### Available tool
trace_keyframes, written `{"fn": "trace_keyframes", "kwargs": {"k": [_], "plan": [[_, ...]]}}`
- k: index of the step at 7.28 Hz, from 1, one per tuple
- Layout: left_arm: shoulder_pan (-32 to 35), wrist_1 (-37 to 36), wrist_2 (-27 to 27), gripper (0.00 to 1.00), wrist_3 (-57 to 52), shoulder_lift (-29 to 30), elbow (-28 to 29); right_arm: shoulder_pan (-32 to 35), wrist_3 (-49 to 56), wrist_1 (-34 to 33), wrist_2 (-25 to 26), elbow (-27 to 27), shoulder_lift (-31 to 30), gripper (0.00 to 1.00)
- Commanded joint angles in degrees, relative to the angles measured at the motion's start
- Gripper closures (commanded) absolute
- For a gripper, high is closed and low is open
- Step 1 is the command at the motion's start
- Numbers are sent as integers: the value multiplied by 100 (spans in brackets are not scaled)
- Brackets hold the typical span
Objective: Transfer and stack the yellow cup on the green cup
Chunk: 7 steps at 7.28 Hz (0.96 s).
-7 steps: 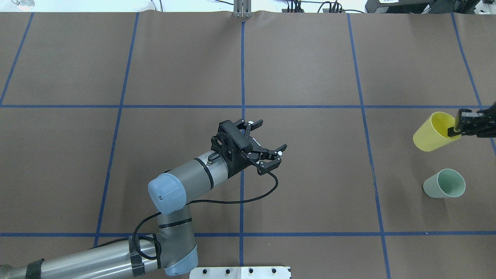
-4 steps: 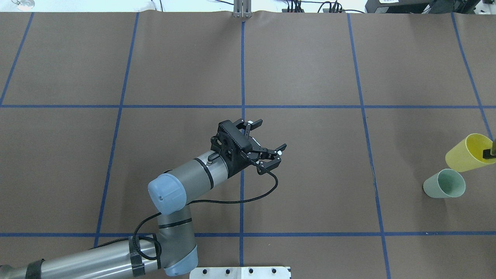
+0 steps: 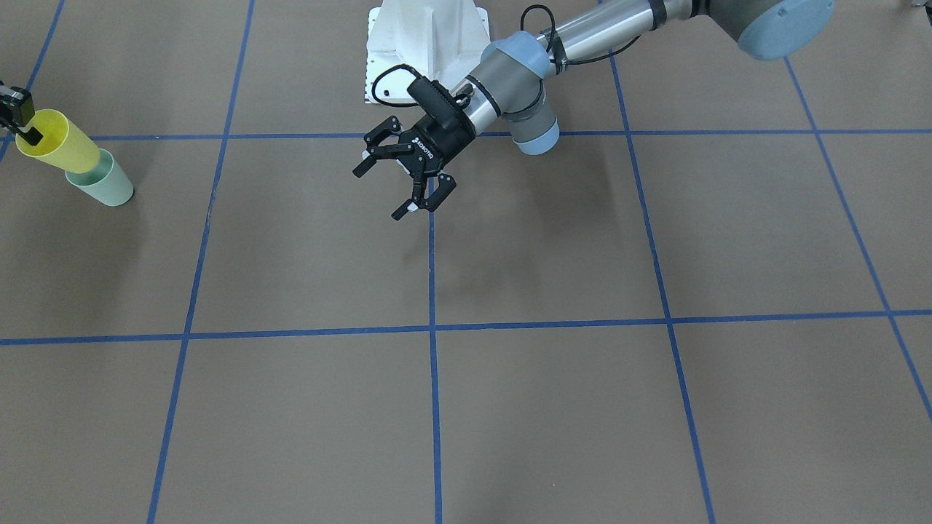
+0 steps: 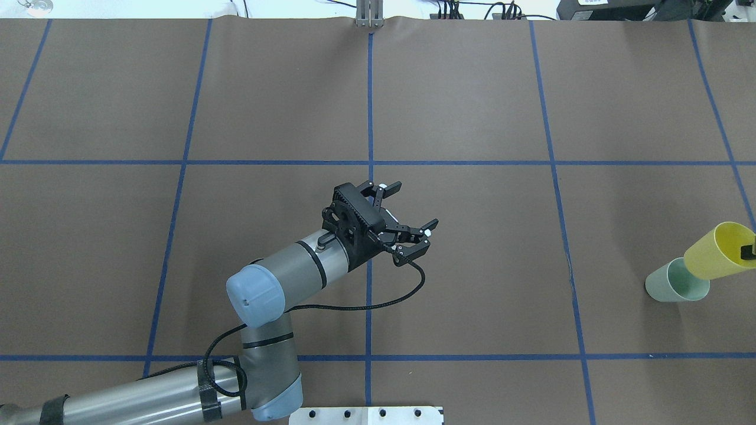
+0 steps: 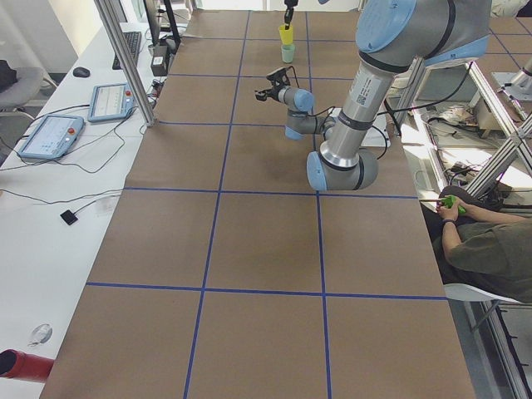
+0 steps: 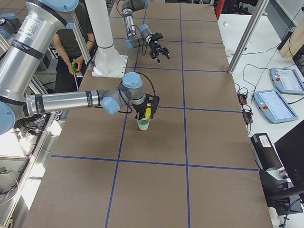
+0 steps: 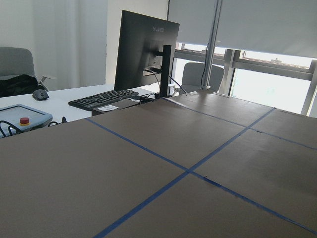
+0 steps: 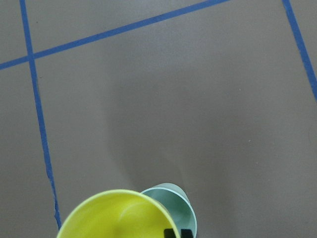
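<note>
The yellow cup (image 4: 716,257) hangs tilted in my right gripper (image 4: 749,252), which is shut on its rim at the table's right edge. Its base is over the mouth of the green cup (image 4: 670,284), which stands upright on the table. Whether the two touch I cannot tell. The right wrist view looks down into the yellow cup (image 8: 114,215), with the green cup (image 8: 182,204) just behind it. In the front view both cups, yellow (image 3: 58,142) and green (image 3: 108,188), are at the far left. My left gripper (image 4: 413,206) is open and empty above the table's middle.
The brown table cover (image 4: 472,106) is marked with blue tape lines. The robot's white base (image 3: 422,44) is at the near edge. A monitor (image 7: 146,49), a keyboard and tablets stand on the side desk to the left. A seated person (image 5: 482,241) is beside the robot.
My right gripper has carried the yellow cup toward the robot and outward, from beyond the green cup to just over its mouth. The left arm has not moved.
</note>
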<state>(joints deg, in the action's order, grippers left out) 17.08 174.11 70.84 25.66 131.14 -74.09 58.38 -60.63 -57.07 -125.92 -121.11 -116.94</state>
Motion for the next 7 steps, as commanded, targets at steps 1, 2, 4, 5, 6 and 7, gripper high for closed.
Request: {"fn": "trace_keyframes", "kwargs": {"k": [1, 2, 4, 5, 6, 7], "plan": [[6, 0, 0, 0, 0, -9, 8, -98, -2, 38, -11, 149, 48, 100], [6, 0, 0, 0, 0, -9, 8, -116, 7, 38, -20, 184, 39, 100], [-3, 0, 0, 0, 0, -9, 8, -125, 16, 38, -29, 220, 39, 100], [-3, 0, 0, 0, 0, -9, 8, -125, 16, 38, -38, 228, 39, 100], [6, 0, 0, 0, 0, -9, 8, -142, 16, 38, -38, 246, 48, 100], [-3, 0, 0, 0, 0, -18, 8, -143, 16, 38, -38, 246, 48, 93]]}}
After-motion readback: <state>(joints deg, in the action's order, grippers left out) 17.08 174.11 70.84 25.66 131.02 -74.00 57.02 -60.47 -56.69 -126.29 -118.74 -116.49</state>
